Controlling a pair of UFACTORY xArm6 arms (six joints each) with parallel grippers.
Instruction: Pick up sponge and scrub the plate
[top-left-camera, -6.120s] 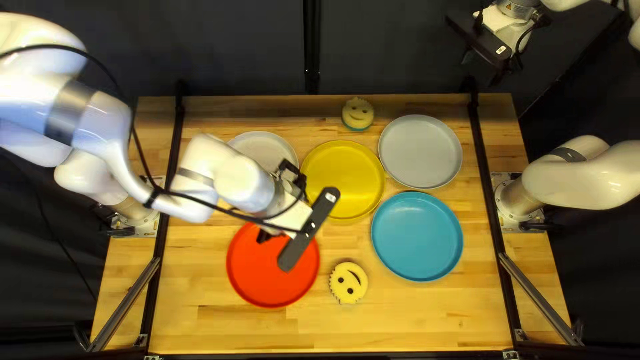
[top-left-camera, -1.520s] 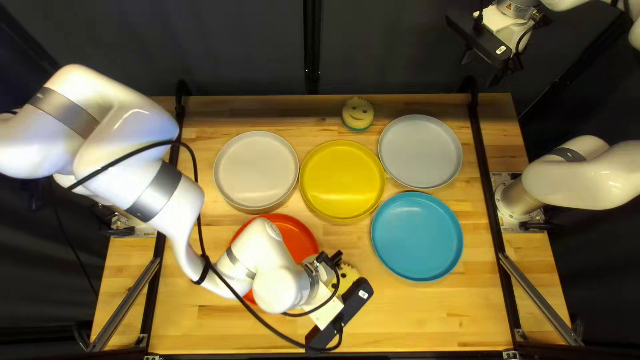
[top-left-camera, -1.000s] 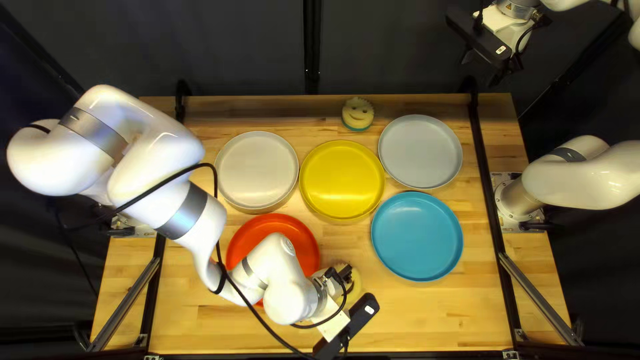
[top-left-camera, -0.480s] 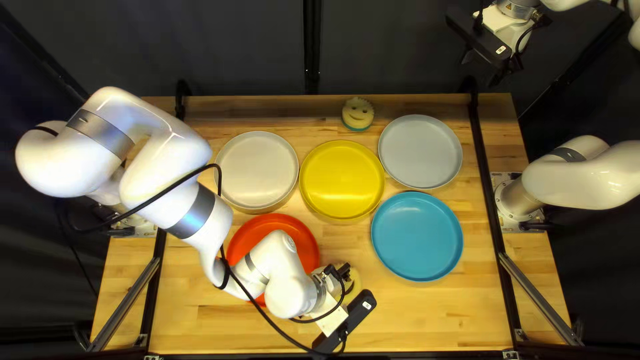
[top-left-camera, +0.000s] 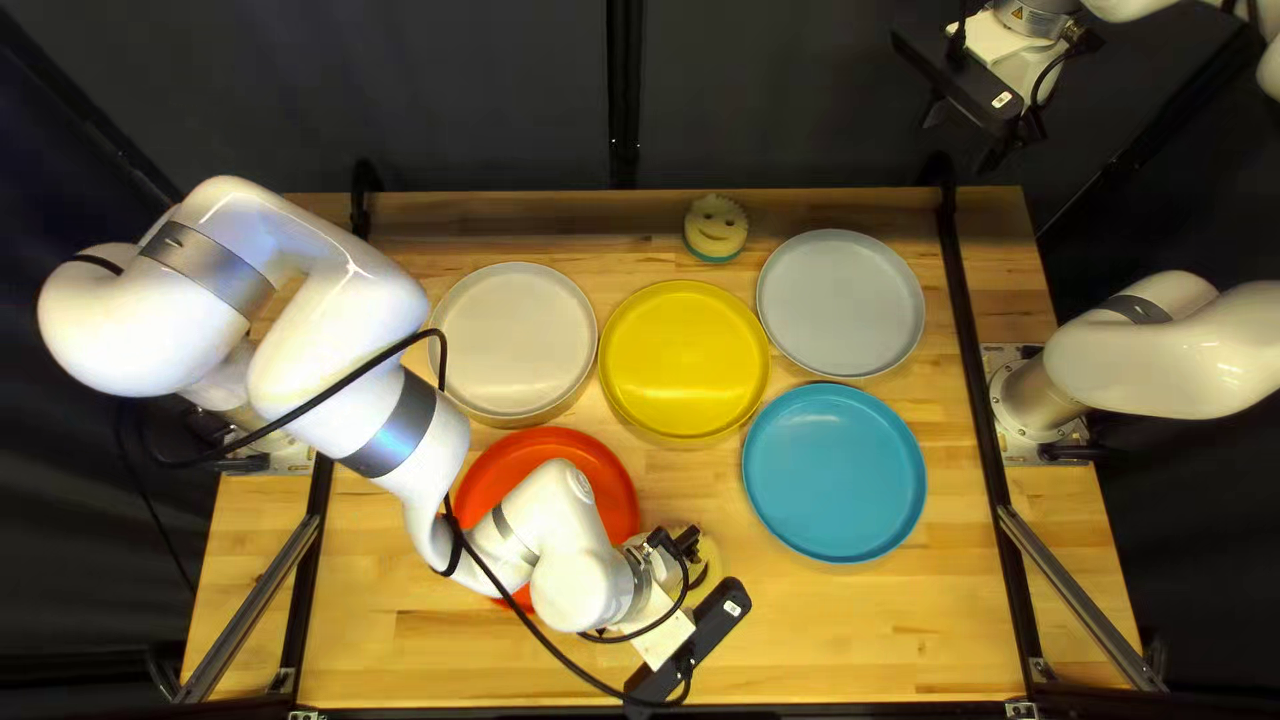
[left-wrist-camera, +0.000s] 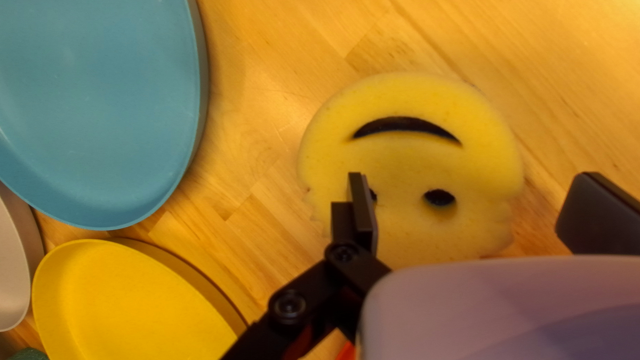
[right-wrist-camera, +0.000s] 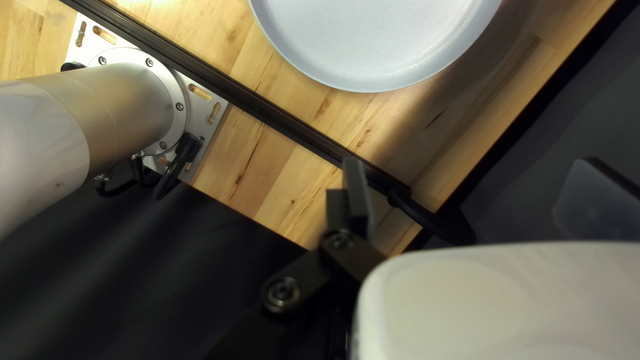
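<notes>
Task at pickup, we judge: sponge not lifted, no scrubbing done. Our left claw is wide, fingers well apart, down at the near sponge. That sponge lies face up on the bench, just beside the red plate, partly hidden by our left arm in the top left view. One finger overlaps the sponge in the left wrist view, the other sits off past its edge, so aim looks off-centre; contact we can't tell. Our right claw is wide too, holding nothing, off past the bench edge, looks parked. Left to do: centre, close on sponge, lift, carry to a plate, scrub. Which plate, we can't say: red is nearest; blue, yellow, white and grey are also out, none being scrubbed. Other sponge sits near the far edge, no claw at it. Risk, our guess: closing from here puts a finger on top of the sponge instead of around it; soft thing, would squash or skid. Shift sideways first, then close.
</notes>
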